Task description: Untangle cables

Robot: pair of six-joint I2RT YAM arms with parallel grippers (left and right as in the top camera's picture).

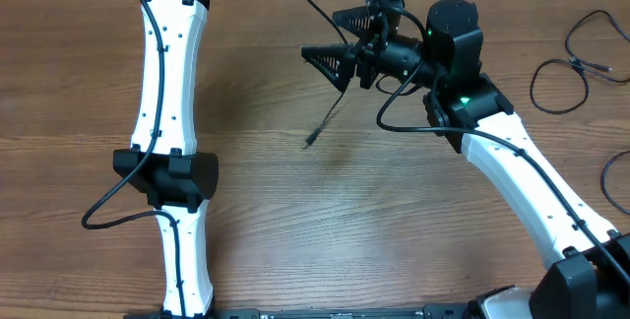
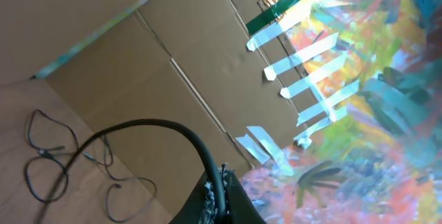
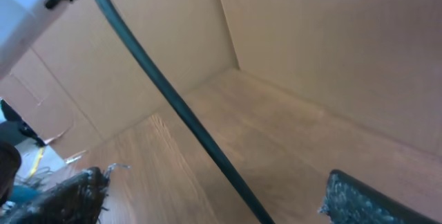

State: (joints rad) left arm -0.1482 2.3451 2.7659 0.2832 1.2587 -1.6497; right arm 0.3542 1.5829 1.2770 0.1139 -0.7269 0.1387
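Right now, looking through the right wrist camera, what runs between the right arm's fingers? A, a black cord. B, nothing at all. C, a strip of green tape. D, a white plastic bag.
A: a black cord crosses diagonally through the wide gap between the spread fingers, and neither finger closes on it.

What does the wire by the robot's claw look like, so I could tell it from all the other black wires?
On the wooden table, follow the white right arm up to its black right gripper near the middle. A thin black cord slants down from its open fingers to a small plug tip. Unlike the looped cords at the right edge, it is one straight strand.
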